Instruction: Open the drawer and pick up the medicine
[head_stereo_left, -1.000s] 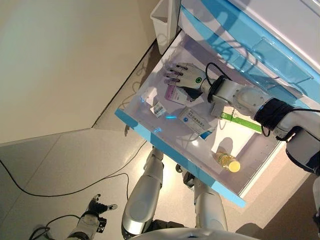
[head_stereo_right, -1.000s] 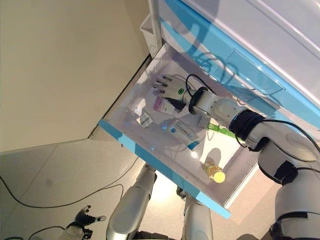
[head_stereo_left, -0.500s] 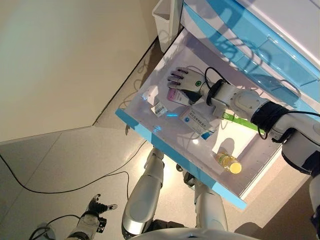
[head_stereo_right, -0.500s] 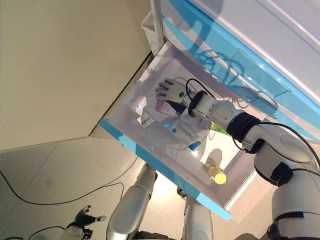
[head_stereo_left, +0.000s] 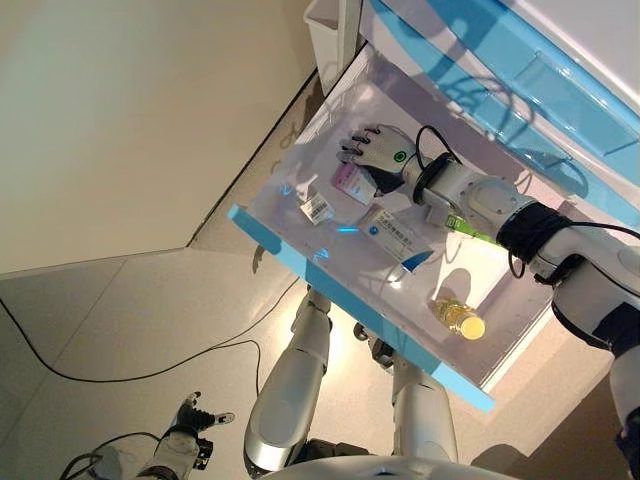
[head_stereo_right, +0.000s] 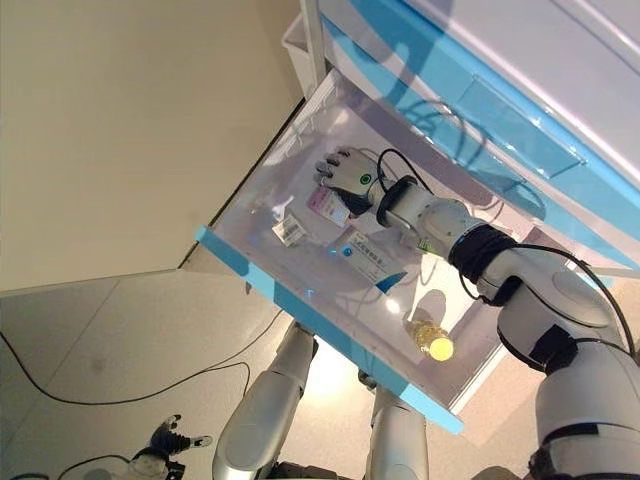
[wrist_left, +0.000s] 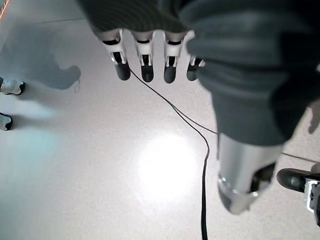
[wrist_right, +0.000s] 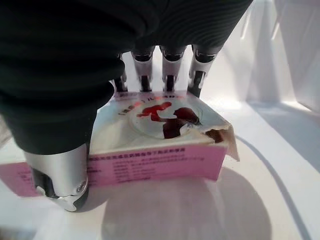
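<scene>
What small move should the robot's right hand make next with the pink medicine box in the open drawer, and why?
Probably close the fingers and thumb on it. The right hand has fingers and thumb still partly open on either side of the pink medicine box, which seems to sit on the floor of the open drawer. The blue-and-white box lies close by, so rising straight up after that avoids it.

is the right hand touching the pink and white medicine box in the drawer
Touching. The right wrist view shows the right hand with its fingers over the far edge of the pink and white medicine box and its thumb against the near side.
</scene>
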